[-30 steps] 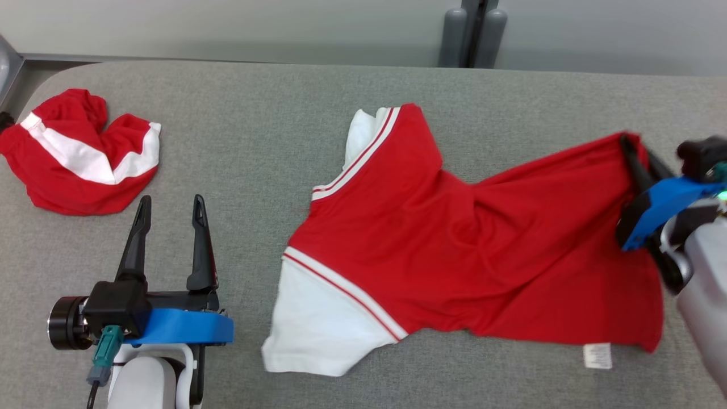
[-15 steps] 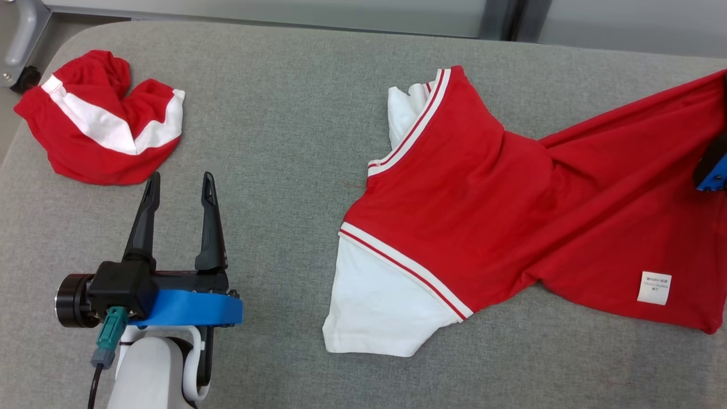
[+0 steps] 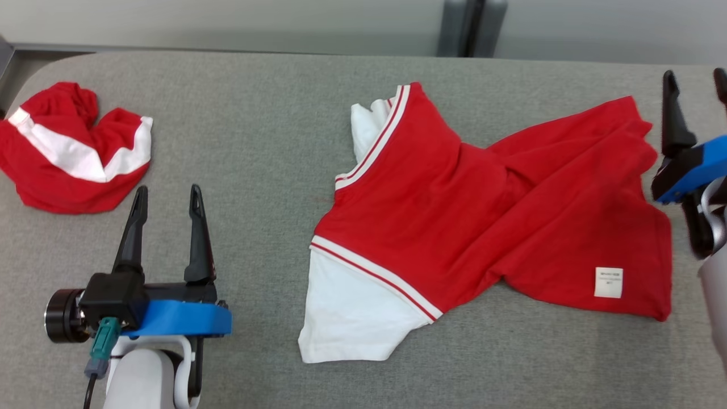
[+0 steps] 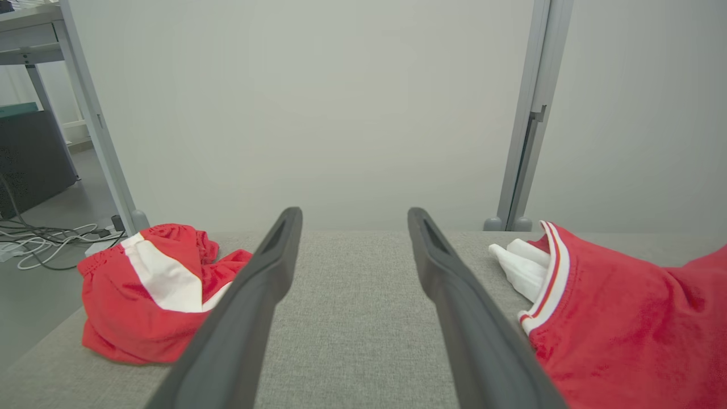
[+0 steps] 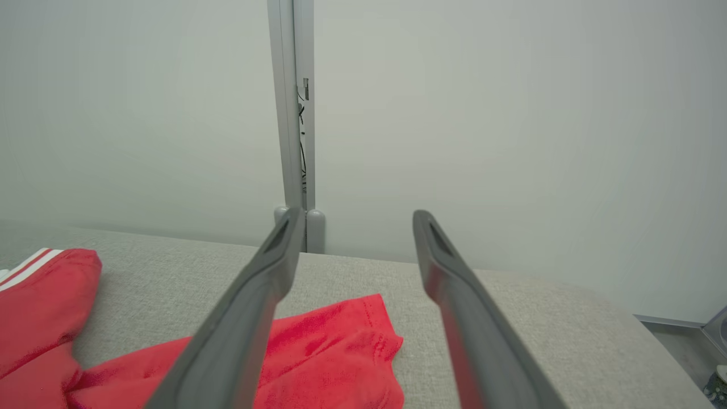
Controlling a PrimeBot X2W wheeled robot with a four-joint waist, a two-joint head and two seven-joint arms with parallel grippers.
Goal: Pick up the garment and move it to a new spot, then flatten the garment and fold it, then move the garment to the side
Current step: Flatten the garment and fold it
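Though mostly flat, red-white garment (image 3: 483, 216) twisted midway; left hand (image 3: 168, 190), right hand (image 3: 696, 74) splayed.

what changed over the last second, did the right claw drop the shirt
Yes. The right claw was shut on the hem corner of the red shirt; it has let go and now stands open just past that edge, apart from the cloth. The released hem has settled onto the grey table, still wrinkled. The left claw stayed open and idle, and the crumpled red garment at the far left stayed put.
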